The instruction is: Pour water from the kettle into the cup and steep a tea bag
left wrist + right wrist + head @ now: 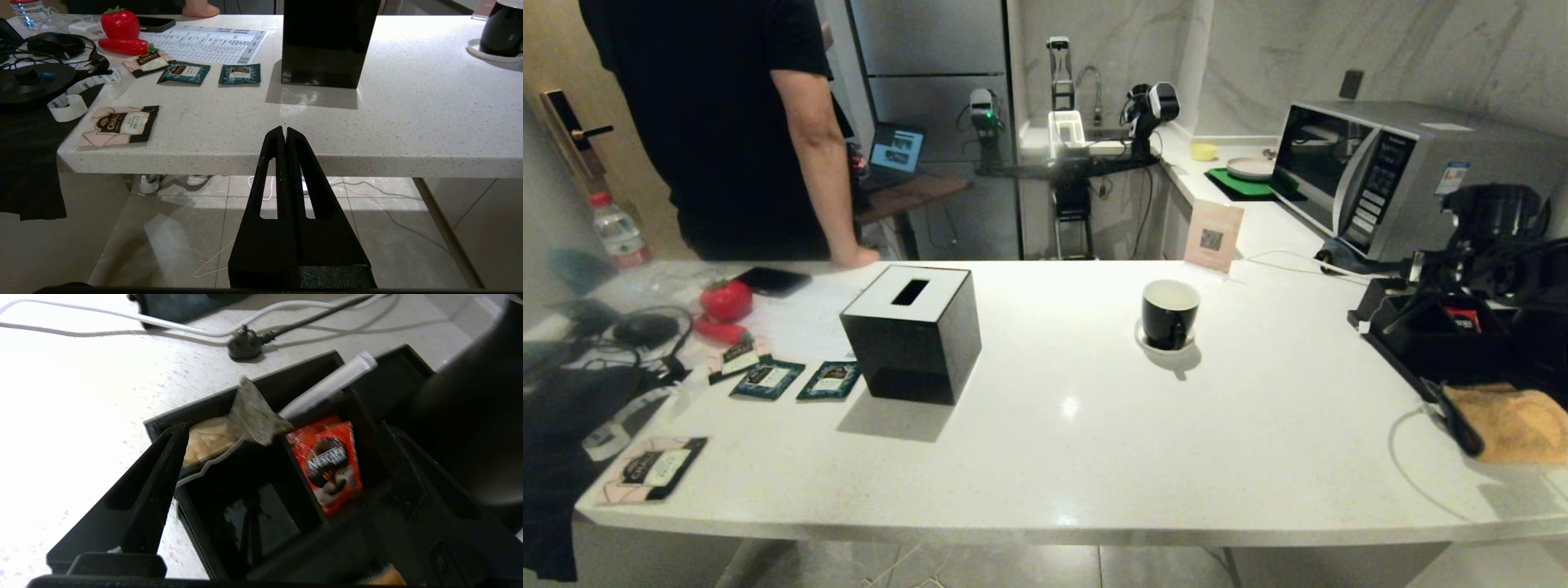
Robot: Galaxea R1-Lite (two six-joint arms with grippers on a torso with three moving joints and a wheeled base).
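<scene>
Right pincer [282, 465] over the black tray [261, 392], jaws spread wide, empty.
Tea bag [255, 416] lies in the tray, centre frame; cup [1170, 313] sits mid-tabletop [1094, 425] on its saucer [1166, 344]; left pincer [284, 132] clamped together, empty, in front of the tabletop edge.

Open counter [1094, 425] around cup [1170, 313]; tissue box [913, 331] blocks left

The kettle [1499, 214] at the counter's right edge is mostly buried behind the right arm. In the right wrist view it's just a dark blur cut off at the frame edge. The person [727, 122] is cropped above the shoulders. The cup [504, 28] is clipped in the left wrist view.
</scene>
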